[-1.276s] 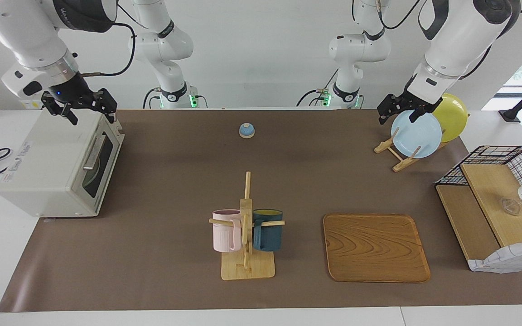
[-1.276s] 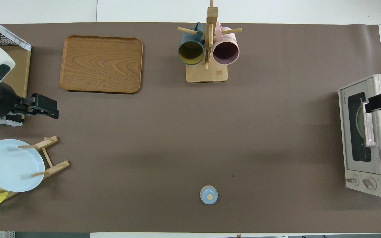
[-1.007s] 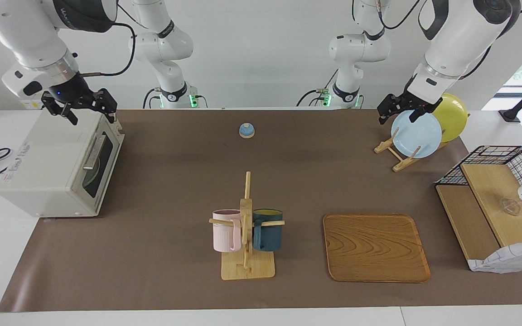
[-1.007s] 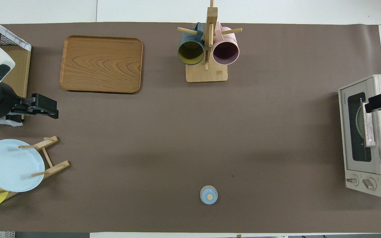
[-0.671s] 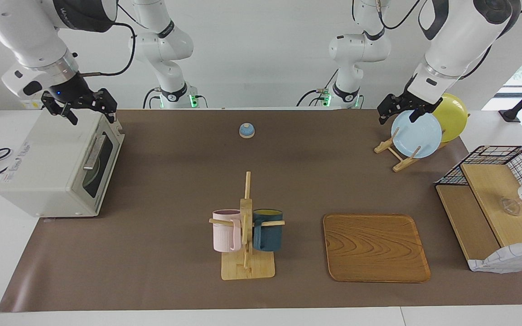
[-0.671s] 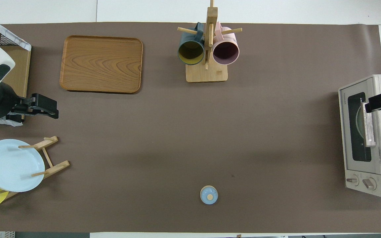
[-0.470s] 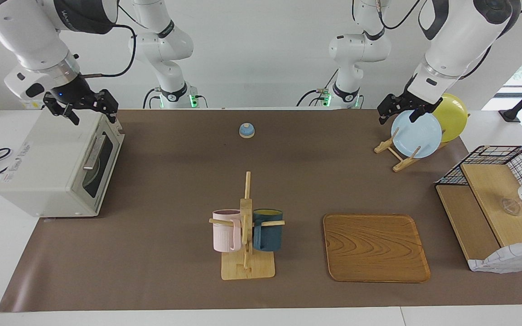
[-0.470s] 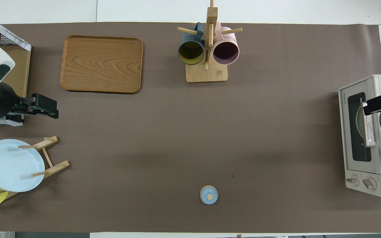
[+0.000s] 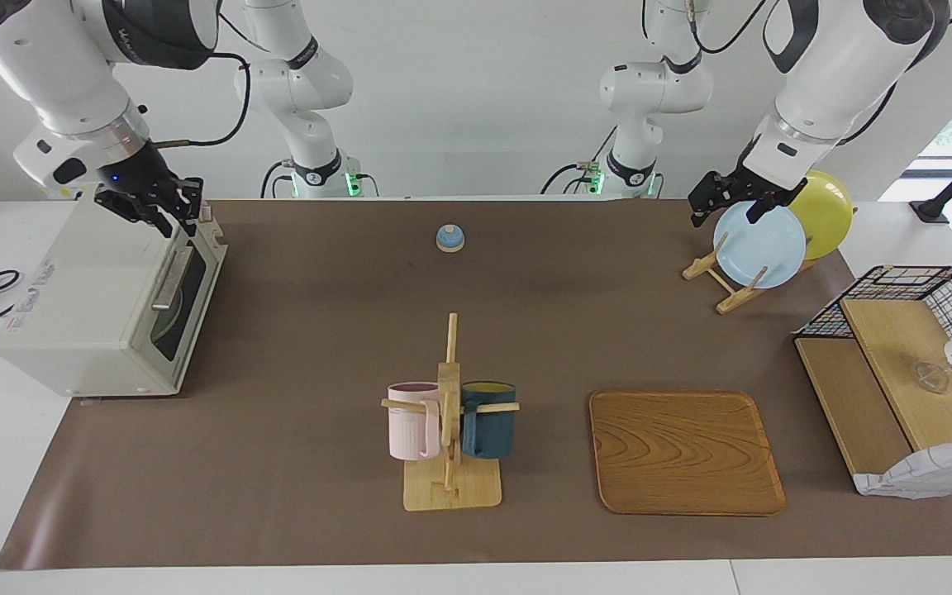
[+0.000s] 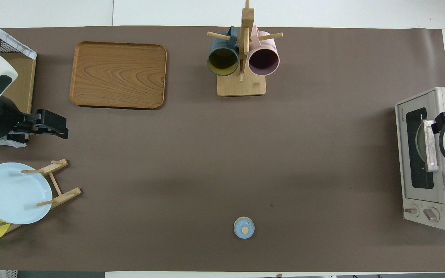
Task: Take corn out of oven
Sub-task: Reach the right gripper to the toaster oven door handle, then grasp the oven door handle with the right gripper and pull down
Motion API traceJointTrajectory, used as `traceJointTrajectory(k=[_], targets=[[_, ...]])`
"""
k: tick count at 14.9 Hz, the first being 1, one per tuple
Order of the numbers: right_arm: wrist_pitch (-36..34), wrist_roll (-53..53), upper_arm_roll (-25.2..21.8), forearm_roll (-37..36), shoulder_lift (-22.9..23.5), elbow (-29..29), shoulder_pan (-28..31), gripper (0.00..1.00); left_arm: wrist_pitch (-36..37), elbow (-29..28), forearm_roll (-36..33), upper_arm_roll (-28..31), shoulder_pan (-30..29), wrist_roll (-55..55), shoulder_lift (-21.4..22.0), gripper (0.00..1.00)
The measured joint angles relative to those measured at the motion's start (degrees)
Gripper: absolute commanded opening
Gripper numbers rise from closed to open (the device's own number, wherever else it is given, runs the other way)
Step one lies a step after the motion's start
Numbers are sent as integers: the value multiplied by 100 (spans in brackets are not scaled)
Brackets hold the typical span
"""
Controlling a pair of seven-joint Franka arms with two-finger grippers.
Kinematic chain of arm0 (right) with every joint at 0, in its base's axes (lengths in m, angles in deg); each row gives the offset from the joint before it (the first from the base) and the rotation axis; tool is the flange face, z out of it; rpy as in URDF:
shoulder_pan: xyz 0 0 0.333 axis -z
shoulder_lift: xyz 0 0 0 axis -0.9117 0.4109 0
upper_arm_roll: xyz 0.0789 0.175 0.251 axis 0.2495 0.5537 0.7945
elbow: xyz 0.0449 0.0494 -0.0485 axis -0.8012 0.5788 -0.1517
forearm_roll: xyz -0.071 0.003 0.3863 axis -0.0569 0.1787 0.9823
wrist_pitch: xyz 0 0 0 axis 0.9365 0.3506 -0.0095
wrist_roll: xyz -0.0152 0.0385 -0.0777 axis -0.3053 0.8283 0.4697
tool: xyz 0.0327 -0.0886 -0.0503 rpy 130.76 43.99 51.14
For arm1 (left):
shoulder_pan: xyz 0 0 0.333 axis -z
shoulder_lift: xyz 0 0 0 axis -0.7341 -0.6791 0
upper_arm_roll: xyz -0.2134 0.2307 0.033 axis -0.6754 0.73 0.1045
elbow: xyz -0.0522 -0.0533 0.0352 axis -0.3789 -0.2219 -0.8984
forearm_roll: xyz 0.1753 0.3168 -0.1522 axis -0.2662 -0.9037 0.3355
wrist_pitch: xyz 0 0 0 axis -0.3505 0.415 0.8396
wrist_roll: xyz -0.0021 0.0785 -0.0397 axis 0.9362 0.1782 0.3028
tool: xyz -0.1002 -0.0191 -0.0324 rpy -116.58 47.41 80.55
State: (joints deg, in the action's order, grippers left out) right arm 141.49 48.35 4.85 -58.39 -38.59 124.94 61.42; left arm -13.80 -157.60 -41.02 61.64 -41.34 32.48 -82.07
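Right gripper (image 9: 164,216) rotated over boxy off-white toaster oven (image 9: 104,297), upper left of facing frame; finger state unreadable; door shut, opening pending.

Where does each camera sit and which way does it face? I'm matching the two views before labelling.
Facing view: high across the table, looking at the robots; both arms show, right claw over the off-white boxy toaster oven, left claw over the pale blue round plate.
Overhead view: above the robots' end, looking steeply down; only claws and wrists show.
Shared: oven, plate, rectangular wooden tray, half a turn apart.
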Motion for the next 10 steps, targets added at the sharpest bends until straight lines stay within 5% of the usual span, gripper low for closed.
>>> traceJointTrajectory(k=[5, 10], targets=[[1025, -515, -8, -303, -385, 1358, 28, 0, 0, 0, 0, 0, 0, 0, 0, 100], [1275, -1018, -8, -471, -566, 1822, 61, 0, 0, 0, 0, 0, -1, 0, 0, 100]])
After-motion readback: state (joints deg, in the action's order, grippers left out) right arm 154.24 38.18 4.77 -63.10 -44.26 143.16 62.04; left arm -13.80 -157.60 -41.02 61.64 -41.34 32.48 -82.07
